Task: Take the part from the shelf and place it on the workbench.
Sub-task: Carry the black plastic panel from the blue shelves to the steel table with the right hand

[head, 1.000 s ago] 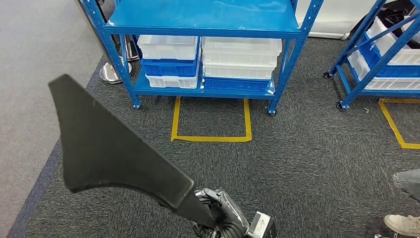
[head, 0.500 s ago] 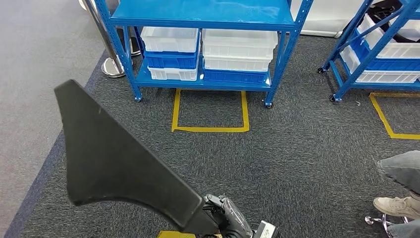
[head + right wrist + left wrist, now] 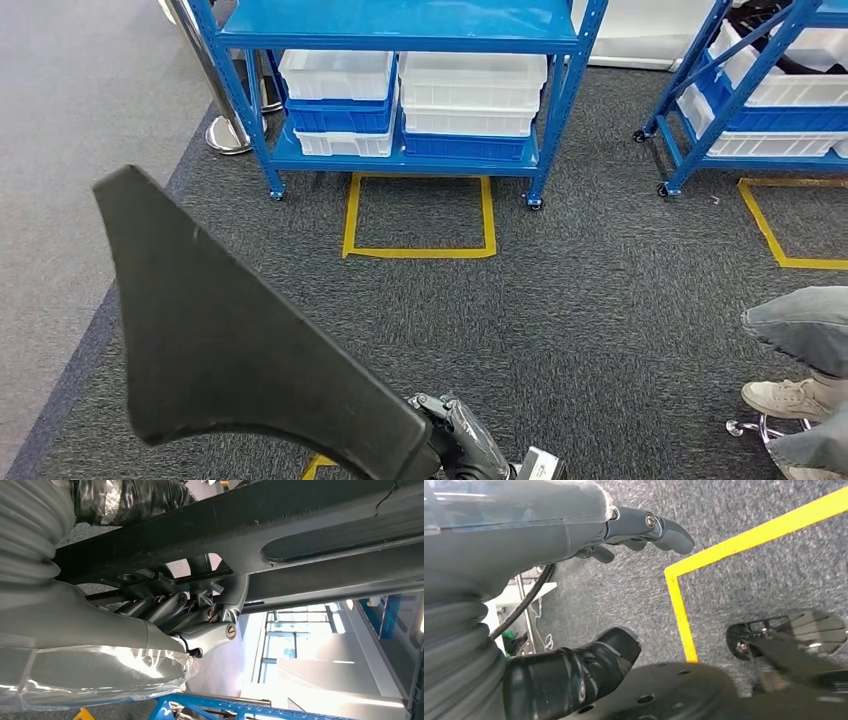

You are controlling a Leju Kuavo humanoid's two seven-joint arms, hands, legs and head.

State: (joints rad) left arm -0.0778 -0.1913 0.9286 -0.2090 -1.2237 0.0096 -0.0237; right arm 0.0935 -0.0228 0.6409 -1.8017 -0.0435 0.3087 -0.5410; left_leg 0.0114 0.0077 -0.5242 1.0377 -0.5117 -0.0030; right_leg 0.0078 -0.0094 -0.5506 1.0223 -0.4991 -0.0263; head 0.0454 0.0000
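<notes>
- Part [image 3: 220, 340]: a large flat black piece with one pointed end and one narrow end. It is held up in the air above the dark carpet [image 3: 600, 330], with the pointed end away from the robot.
- Right hand [image 3: 465, 450] grips the narrow end of the part. In the right wrist view its fingers [image 3: 165, 607] are curled around the dark edge of the part [image 3: 280, 525].
- Left hand [image 3: 574, 585] holds nothing. Its fingers [image 3: 664, 530] are apart from the thumb, above the carpet and a yellow tape line [image 3: 679, 610].
- Blue shelf [image 3: 400, 25] stands ahead, well apart from the part, with white and blue bins [image 3: 470, 95] on its low level.
- Yellow tape rectangle [image 3: 420, 215] lies on the carpet before the shelf.
- A person's leg and shoe [image 3: 795, 395] are at the right edge.
</notes>
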